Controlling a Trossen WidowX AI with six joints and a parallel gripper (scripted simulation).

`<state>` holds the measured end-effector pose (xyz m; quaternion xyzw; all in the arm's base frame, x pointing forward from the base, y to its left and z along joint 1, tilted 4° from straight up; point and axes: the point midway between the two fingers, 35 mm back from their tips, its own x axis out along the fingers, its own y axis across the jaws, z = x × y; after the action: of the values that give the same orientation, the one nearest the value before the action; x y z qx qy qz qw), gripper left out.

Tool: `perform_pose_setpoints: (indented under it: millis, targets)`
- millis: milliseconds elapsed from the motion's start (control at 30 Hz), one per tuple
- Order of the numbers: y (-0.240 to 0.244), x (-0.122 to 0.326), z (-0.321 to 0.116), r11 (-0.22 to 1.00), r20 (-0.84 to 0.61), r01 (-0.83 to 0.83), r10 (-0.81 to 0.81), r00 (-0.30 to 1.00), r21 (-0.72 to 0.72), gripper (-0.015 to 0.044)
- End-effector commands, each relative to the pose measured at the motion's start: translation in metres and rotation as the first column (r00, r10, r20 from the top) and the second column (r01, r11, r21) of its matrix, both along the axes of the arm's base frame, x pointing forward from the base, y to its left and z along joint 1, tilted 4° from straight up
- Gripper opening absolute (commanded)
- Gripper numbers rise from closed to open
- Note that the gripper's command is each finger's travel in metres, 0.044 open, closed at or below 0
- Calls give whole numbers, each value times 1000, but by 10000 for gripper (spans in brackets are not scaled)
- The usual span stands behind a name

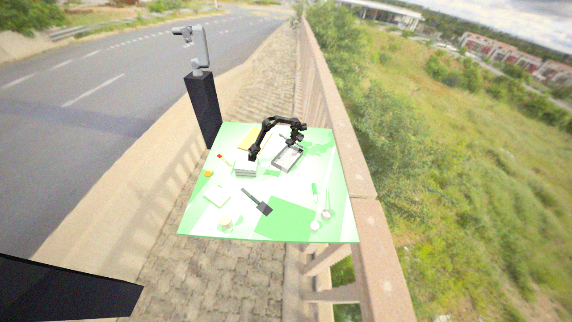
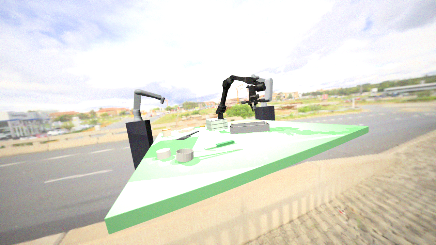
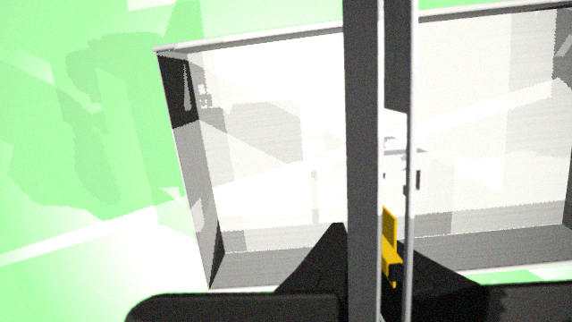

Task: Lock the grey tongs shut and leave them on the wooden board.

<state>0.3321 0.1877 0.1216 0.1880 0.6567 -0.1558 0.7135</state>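
The grey tongs [image 1: 283,136] [image 3: 363,112] are between the fingers of my gripper [image 1: 291,142] [image 2: 253,109] [image 3: 348,234], which is shut on them. They hang above the grey roasting tin [image 1: 278,165] [image 2: 249,128] [image 3: 194,188], clear of it. In the wrist view their two arms run side by side, nearly parallel, with a narrow gap; a yellow tab [image 3: 390,224] shows in the gap. The tongs look roughly level, and whether they are locked cannot be told. The wooden board [image 1: 248,137] lies beyond my arm in the top view, with nothing visible on it.
A slatted pale block [image 1: 246,170] [image 2: 216,124] stands under my arm's base. A black spatula [image 1: 263,207], a square pad [image 1: 217,196], a jar [image 1: 225,222], a green-handled tool [image 1: 314,190] and a round pan [image 1: 326,214] [image 2: 184,155] lie on the table. Grey arms stand on pedestals beyond the table.
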Motion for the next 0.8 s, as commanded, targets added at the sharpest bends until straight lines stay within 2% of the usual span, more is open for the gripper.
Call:
perform_pose_setpoints:
  millis: [0, 767]
  targets:
    - [19, -12, 0, 998, 0, 56, -56, 998, 7, -150]
    - [111, -107, -4, 880, -33, 473, -472, 881, 47, -150]
